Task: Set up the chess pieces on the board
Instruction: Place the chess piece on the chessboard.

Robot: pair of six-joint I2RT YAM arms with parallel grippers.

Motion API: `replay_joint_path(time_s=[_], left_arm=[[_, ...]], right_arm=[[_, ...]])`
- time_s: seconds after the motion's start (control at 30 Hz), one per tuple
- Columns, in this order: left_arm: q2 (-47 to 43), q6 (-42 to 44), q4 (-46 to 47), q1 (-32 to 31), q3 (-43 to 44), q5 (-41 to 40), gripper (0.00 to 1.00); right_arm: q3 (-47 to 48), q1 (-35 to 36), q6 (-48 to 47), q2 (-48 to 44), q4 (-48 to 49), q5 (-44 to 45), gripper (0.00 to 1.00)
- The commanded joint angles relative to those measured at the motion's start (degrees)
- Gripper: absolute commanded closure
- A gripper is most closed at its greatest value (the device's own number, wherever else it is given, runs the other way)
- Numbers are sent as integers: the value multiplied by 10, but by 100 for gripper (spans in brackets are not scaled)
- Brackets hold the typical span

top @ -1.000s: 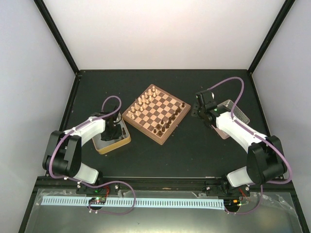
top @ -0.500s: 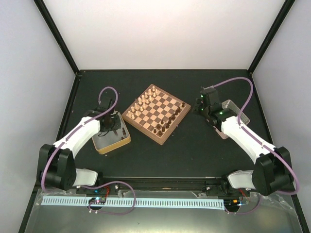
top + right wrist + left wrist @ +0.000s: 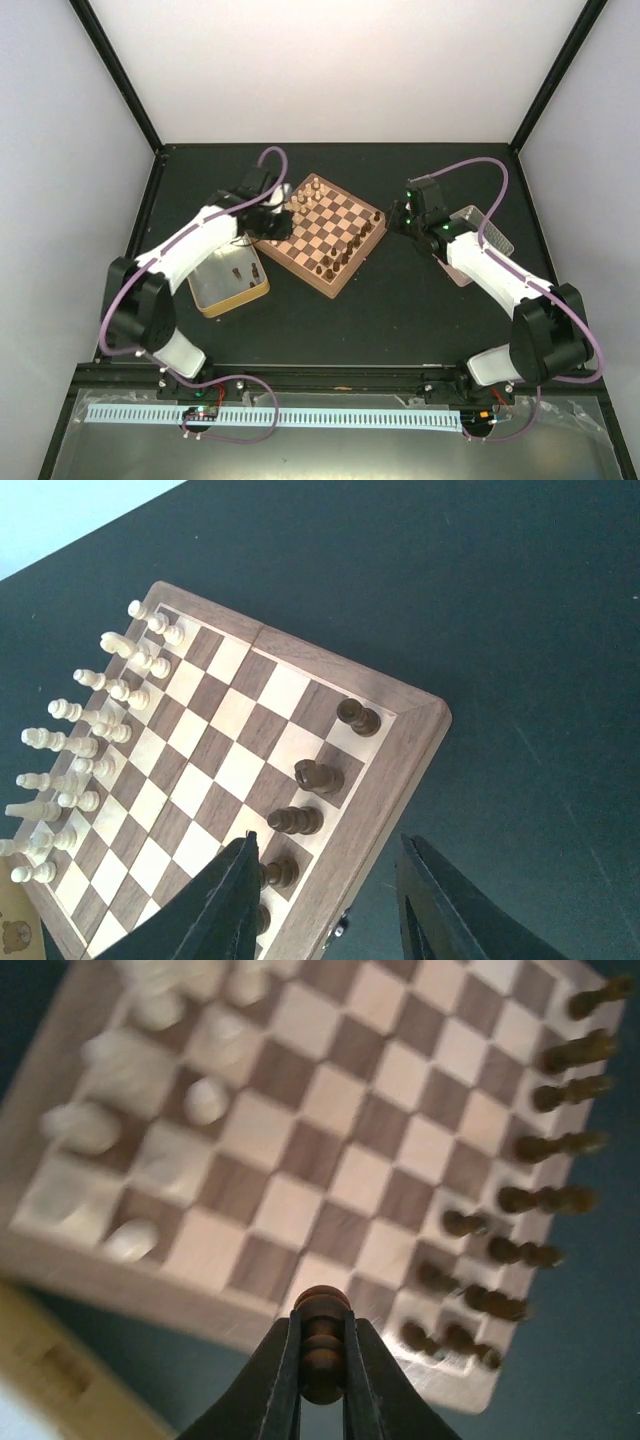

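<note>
Tiny dark brown wooden chess pieces: the ones already set stand along one side of the square checkered wooden board with the thick rim. That side is only part filled, and the rank in front of them shows bare squares. Pale cream wooden chessmen line the opposite side of the board.

The left gripper is clamped on one dark turned piece. It's pinched by the body with the head up, which we read as keeping it upright for a straight set-down. It hangs above the board corner nearest the left arm, well over the cream men. We judge the height is there to clear them on the way to the dark side.

The right gripper is spread wide with nothing between the fingers. It hovers just off the board's dark-side rim, looking down that rank. Probably it's waiting off the squares so the two arms don't meet over the board.

A shallow tan-rimmed rectangular tray sits beside the board on the left arm's side, with at least one dark piece inside. A shallow metal tray sits beyond the board's other side, under the right arm, and we can't read its contents.

We'd say the job is partway done and the next step is to place the held piece on a bare dark-side square. The risk is clipping the neighbours, since the squares are tight.
</note>
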Motion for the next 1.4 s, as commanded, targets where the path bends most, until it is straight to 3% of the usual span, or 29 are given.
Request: replay_joint_path(time_s=[0.0,0.23,0.37,0.6,1.37], left_arm=[[99,28,-10,-51,120,24,91],[281,60,-86,-106,327,6,91],[339,72,-122,-118,381,-5,92],[369,87,-126,-126,364,56,91],[399,112,-149,-127,356,71,89]], right_arm=[[-13,-6,0,-8,15,5,62],[-24,-31,-9,-21,-2,36,62],[-31,-41,-21,-25,-10,42,62],[-36,-48,-7,-13,3,27,62],[-29,-48,-1,2,-5,17,61]])
